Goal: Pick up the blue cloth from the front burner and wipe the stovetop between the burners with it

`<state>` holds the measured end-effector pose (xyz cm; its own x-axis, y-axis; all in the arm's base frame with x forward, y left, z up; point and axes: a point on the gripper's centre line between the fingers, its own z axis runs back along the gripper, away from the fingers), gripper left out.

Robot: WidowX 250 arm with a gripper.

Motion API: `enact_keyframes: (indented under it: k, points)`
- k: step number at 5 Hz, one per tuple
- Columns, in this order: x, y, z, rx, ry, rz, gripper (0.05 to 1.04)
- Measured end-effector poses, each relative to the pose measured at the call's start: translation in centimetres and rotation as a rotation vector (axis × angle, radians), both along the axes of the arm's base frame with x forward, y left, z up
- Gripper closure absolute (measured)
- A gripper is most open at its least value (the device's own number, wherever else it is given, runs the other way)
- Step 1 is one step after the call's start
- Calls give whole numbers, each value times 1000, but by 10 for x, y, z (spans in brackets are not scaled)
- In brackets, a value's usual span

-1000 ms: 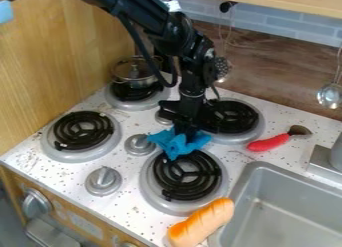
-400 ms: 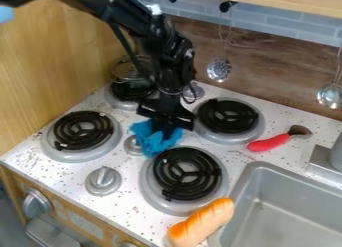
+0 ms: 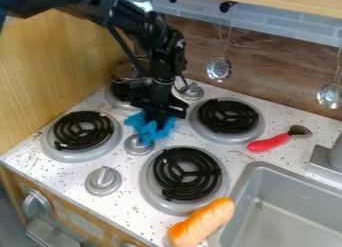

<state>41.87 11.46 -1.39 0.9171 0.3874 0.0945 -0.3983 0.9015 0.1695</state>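
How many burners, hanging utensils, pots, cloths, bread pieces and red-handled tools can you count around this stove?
Burners: 4
Hanging utensils: 2
Pot: 1
Cloth, in the claw: 1
Bread: 1
Red-handled tool: 1
Total: 10

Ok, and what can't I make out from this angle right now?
All in the camera view:
Tips of the gripper: hidden by the blue cloth.
Stovetop under the cloth: covered by it.
Pot and back-left burner: partly behind the arm.
Sink: cut off by the right and bottom edges.
Bread roll: near end cut off by the bottom edge.
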Motion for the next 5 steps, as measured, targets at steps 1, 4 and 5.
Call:
enact_keyframes:
  k: [1,4,5]
  points:
    - [3,9,1,1,-2,24,964]
    - [10,40,2,17,-6,103,964]
    - [9,36,-1,-8,-11,95,964]
